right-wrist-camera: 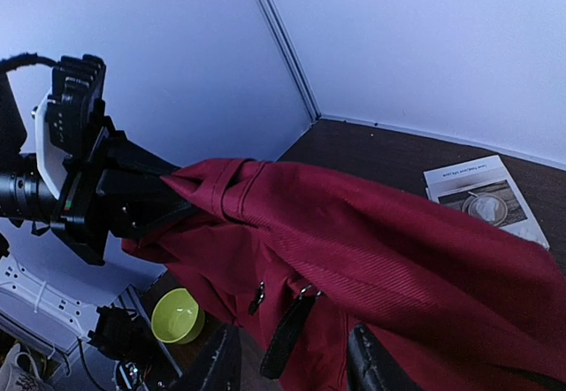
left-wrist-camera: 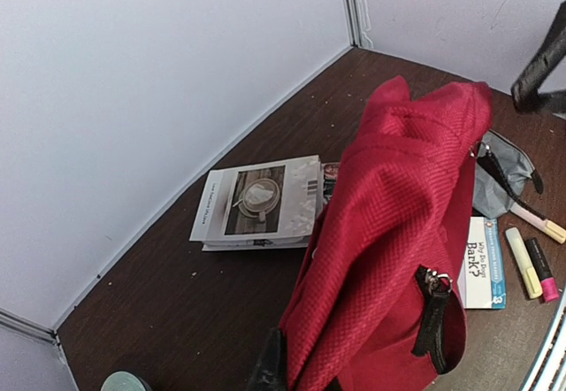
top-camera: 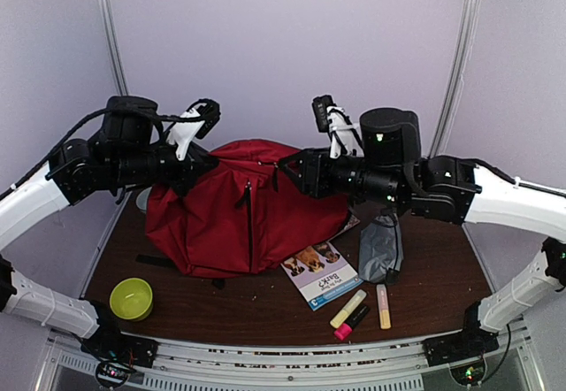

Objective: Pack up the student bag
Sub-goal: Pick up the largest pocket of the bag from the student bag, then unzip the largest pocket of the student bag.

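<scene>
The left gripper (top-camera: 196,163) is clamped tight on the upper left edge of the red backpack (top-camera: 234,223), holding that corner of fabric up off the brown table (top-camera: 256,311). Over at the bag's top right, the right gripper (top-camera: 285,174) has its jaws parted, fingers (right-wrist-camera: 217,364) either side of the fabric with nothing pinched. The backpack slumps mid-table, zip front towards the arms.

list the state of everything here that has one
student bag: slumped, top edge held up
left gripper: shut on student bag
right gripper: open, holding nothing
grey pouch: lying flat
green bowl: upright
highlighters: lying flat
dog booklet: closed, face up
coffee booklet: closed, face up
</scene>
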`<state>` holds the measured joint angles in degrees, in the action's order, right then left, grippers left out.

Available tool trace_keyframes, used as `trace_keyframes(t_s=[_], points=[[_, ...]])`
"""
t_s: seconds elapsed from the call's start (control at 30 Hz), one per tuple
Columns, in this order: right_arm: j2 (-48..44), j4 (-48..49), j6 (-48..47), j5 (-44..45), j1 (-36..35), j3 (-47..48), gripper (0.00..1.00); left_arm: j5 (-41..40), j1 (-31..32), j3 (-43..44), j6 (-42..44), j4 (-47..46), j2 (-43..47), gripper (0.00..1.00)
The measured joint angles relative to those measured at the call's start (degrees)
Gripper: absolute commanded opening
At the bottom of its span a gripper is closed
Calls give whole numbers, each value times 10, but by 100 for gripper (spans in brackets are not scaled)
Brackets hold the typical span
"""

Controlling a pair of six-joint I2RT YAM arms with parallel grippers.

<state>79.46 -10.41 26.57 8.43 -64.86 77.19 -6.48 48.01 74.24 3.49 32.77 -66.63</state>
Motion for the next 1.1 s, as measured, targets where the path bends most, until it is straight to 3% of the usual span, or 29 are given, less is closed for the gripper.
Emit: trace_keyframes(t_s=[0.2, 0.53, 0.67, 0.8, 1.1], points=[[26, -17, 16, 3, -19, 3, 52, -1, 0, -5, -1, -6, 0, 0], [86, -48, 35, 17, -9, 33, 44, 6, 0, -9, -1, -14, 2, 0], [99, -48, 36, 19, -3, 54, 31, 14, 0, -14, -1, -16, 7, 0], [103, -45, 38, 20, 3, 63, 2, 16, 0, -20, -1, -16, 15, 0], [85, -44, 20, 8, 43, 41, 0, -3, 0, -52, 0, -30, 42, 0]])
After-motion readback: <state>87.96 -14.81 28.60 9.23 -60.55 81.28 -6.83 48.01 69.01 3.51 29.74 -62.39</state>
